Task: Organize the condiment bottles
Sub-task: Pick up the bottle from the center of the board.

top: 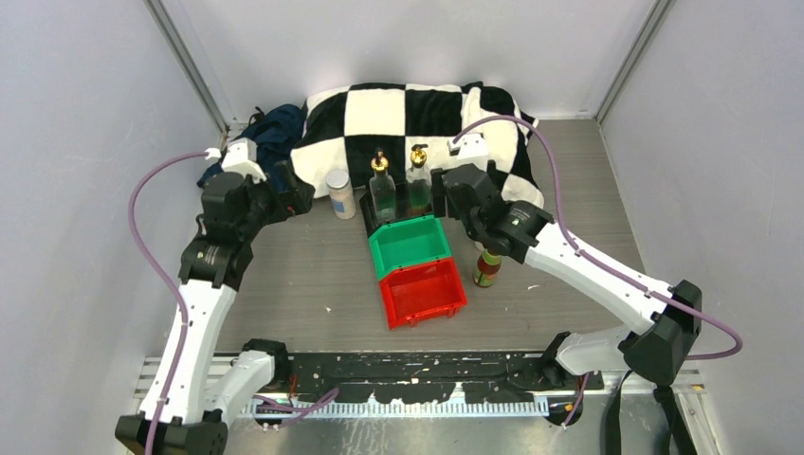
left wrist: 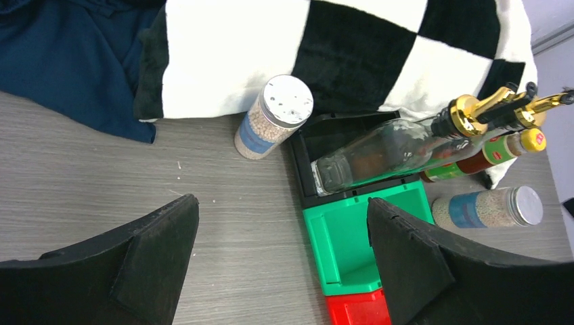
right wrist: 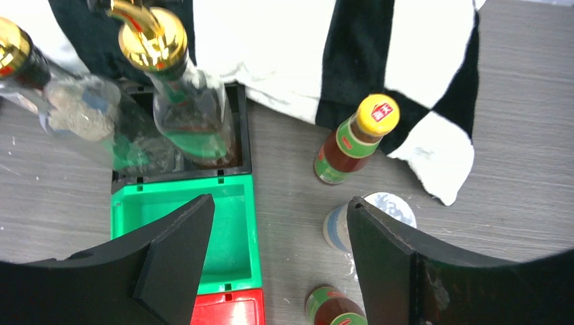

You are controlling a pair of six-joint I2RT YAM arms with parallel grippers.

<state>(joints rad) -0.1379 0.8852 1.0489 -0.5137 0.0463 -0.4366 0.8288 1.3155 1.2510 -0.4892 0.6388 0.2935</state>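
Two glass bottles point(top: 382, 194) in black bin point(left wrist: 325, 132) | both arms extended forward | jaws spread, empty

From above and behind my bases, a fixed camera looks down on the whole table point(top: 303, 275) from far off, while each wrist camera peers steeply down past my own fingers point(left wrist: 156, 264) from close by, both catching the black bin point(right wrist: 241, 135), green bin point(right wrist: 233, 230) and two glass bottles point(left wrist: 386, 152).
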